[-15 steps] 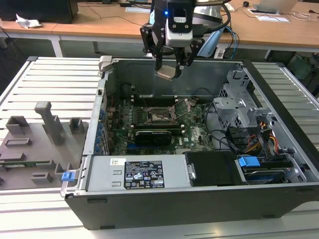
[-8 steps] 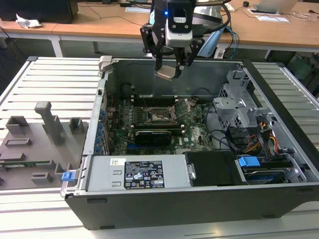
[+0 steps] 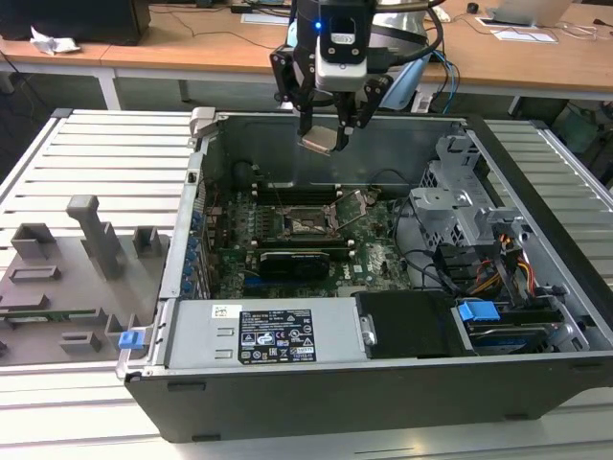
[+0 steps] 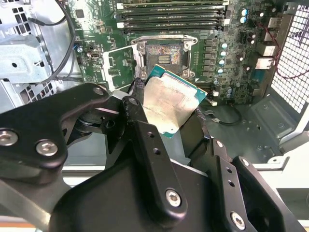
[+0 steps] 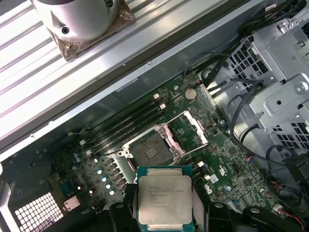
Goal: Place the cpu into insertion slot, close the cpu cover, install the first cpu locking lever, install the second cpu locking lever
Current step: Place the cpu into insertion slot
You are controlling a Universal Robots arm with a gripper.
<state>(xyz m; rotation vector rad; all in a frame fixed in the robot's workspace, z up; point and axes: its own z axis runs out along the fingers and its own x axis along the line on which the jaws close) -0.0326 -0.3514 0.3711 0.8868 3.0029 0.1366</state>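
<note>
My gripper point(image 3: 325, 132) hangs above the open computer case, shut on the cpu point(image 3: 320, 143), a flat square chip with a dull silver top and green edge. In the second wrist view the cpu point(image 4: 170, 102) point(image 5: 164, 197) looks tilted between the black fingers point(image 4: 137, 114), well clear of the board. The insertion slot point(image 3: 308, 223) point(image 4: 163, 54) point(image 5: 150, 152) lies below on the green motherboard, its pin field bare. Beside the slot, the cpu cover point(image 5: 187, 129) point(image 4: 117, 67) stands swung open.
Metal case walls point(image 3: 316, 144) ring the motherboard. A silver drive cage point(image 3: 460, 201) with cables stands at the exterior view's right, and a power supply point(image 3: 259, 335) sits at the front. A black card point(image 3: 297, 261) and memory slots point(image 5: 128, 123) flank the socket. A grey fixture point(image 3: 67, 278) sits outside the case.
</note>
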